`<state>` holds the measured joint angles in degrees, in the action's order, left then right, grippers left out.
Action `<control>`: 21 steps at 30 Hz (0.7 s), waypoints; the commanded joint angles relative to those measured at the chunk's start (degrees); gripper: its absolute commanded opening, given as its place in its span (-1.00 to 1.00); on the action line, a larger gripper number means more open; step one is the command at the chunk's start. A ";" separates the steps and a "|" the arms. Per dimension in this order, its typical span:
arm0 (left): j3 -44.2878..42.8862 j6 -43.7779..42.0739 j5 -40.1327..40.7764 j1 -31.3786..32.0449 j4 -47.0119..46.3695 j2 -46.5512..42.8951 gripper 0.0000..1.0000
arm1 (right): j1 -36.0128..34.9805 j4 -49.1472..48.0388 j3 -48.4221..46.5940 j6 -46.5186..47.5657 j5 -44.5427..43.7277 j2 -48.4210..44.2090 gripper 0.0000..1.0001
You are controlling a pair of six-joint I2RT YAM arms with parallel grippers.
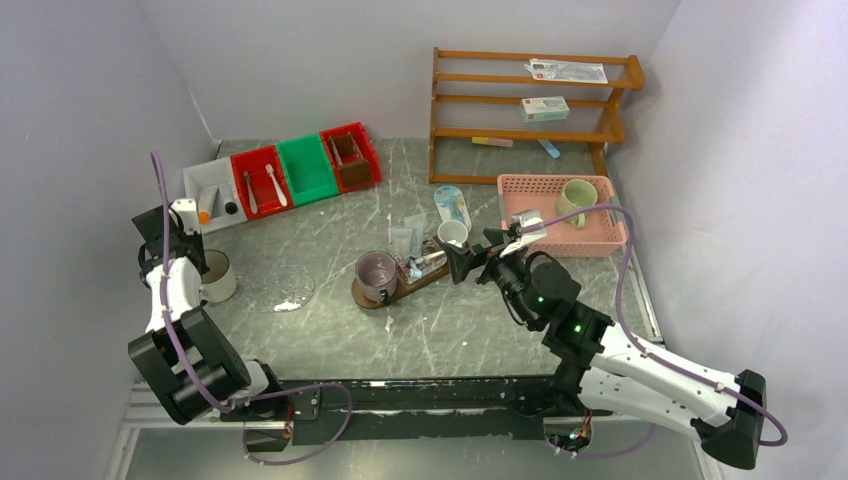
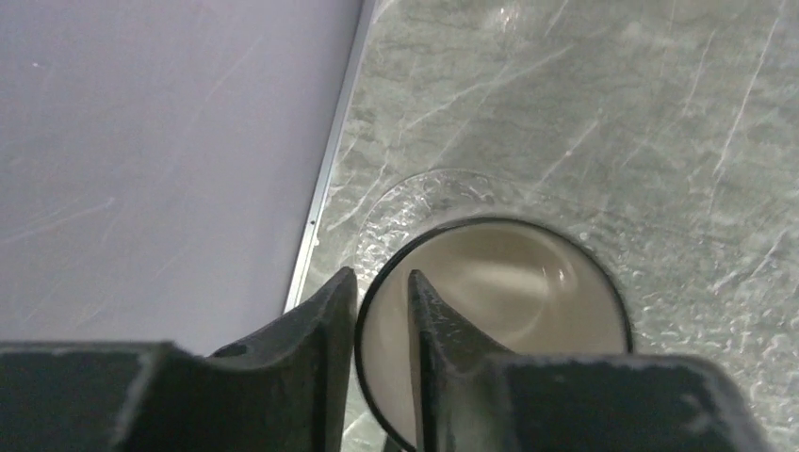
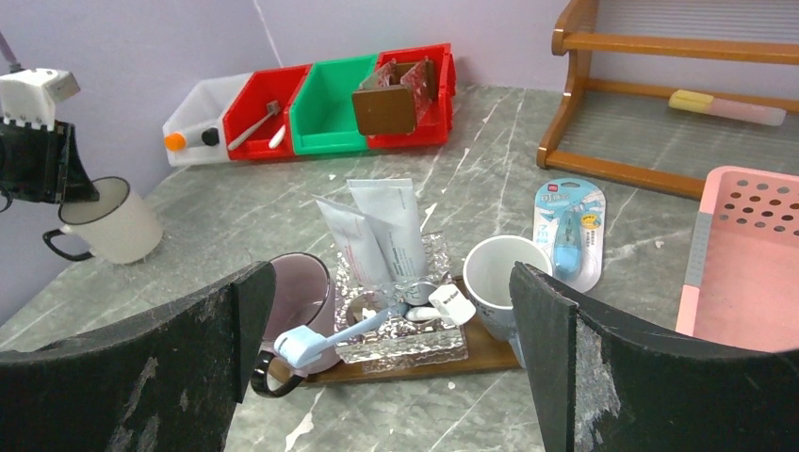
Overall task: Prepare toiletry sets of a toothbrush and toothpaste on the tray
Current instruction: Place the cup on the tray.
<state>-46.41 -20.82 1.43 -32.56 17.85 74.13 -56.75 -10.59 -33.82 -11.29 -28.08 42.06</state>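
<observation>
**A:** What fills most of the top view?

**B:** The grey marbled table (image 1: 330, 330). The two arms reach up from the bottom edge. A wooden shelf (image 1: 530, 132) stands at the upper right. Below it is a pink basket (image 1: 612, 240) holding a green mug (image 1: 577, 197). A row of white, red and green bins (image 1: 305, 168) sits at the upper left.

**A:** And the tray?

**B:** The tray (image 1: 425, 280) lies at the centre of the frame, slanting up to the right. In the right wrist view only a brown strip of it (image 3: 415, 363) shows at the lower middle.

**A:** What is on it?

**B:** A purple mug (image 3: 301, 292) stands at its left end and a white mug (image 3: 495, 278) at its right end. A crinkled glass dish (image 3: 400, 325) sits between them. Two white tubes (image 3: 377, 235) rise upright at the dish, though I cannot tell whether they are in it or just behind it. The toothbrush (image 3: 344, 331) lies across the front of the dish, its pale blue head pointing lower left toward the purple mug.

**A:** What about the right gripper?

**B:** The right gripper (image 3: 393, 273) is spread wide and holds nothing. It hangs just right of the tray's right end in the top view.

**A:** And the left one?

**B:** The left gripper (image 2: 381, 275) is at the far left over a cream mug (image 2: 499, 301), well apart from the tray. One finger is inside the rim and one outside. A gap shows between them, so they are not pinching the rim.
</observation>
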 commanded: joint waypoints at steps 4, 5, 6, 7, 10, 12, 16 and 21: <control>1.59 -0.48 3.08 -0.60 -4.46 -0.56 -0.19 | -0.42 -0.66 -0.52 0.57 -0.97 0.21 1.00; 1.71 -0.44 3.21 -0.58 -4.48 -0.64 -0.18 | -0.44 -0.66 -0.54 0.51 -0.82 0.28 1.00; 1.76 -0.25 3.69 -0.51 -4.55 -0.76 -0.17 | -0.43 -0.70 -0.53 0.48 -0.72 0.25 1.00; 1.70 0.09 4.14 -0.42 -4.68 -0.95 -0.14 | -0.46 -0.74 -0.54 0.46 -0.67 0.23 1.00; 1.43 0.74 6.67 1.28 -5.38 -2.23 -0.05 | -0.44 -0.83 -0.43 0.47 -0.74 0.22 1.00; 1.09 0.95 8.00 3.24 -5.94 -4.04 0.00 | -0.46 -1.00 -0.32 0.40 -0.75 0.21 1.00; 0.89 1.82 10.89 6.61 -6.31 -9.01 0.10 | -0.42 -1.32 -0.09 0.13 -0.03 0.14 1.00; 1.18 3.12 9.07 8.92 -4.91 -11.89 0.16 | -0.42 -1.20 -0.14 -0.24 0.36 -0.37 1.00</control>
<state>-45.19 -19.29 9.93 -24.84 13.56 63.72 -56.77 -10.55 -33.82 -11.33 -27.64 42.52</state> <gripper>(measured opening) 0.564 0.997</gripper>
